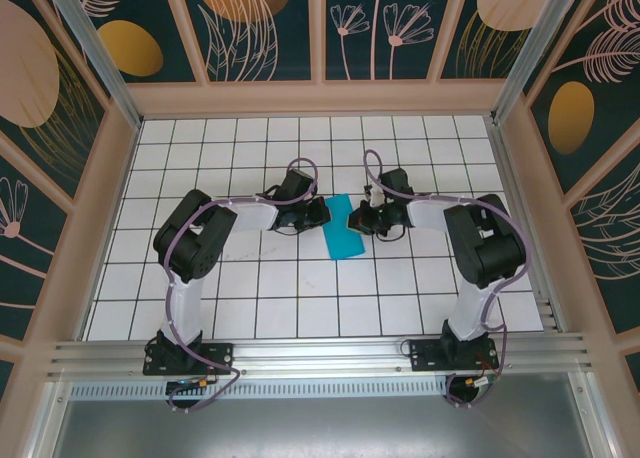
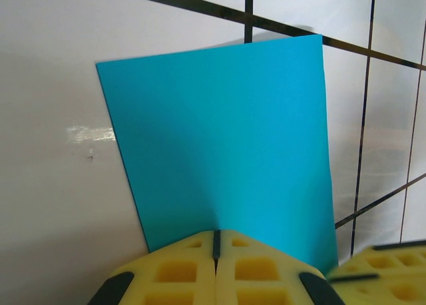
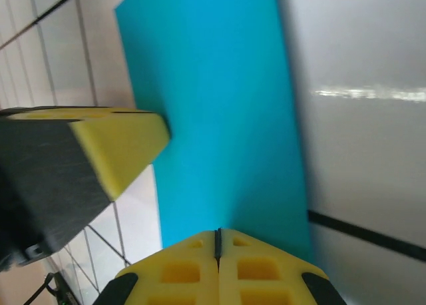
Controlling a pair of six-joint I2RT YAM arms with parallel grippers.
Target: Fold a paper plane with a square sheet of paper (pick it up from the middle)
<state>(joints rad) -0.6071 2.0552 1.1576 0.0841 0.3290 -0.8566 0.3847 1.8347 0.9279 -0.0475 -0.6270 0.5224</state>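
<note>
Left end effector presses on and right end effector pinches the square sheet of paper; early fold, next probably needs edges aligned.

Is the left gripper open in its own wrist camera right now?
No, the left gripper has its yellow pads pressed together, pressing on top of the blue paper.
</note>
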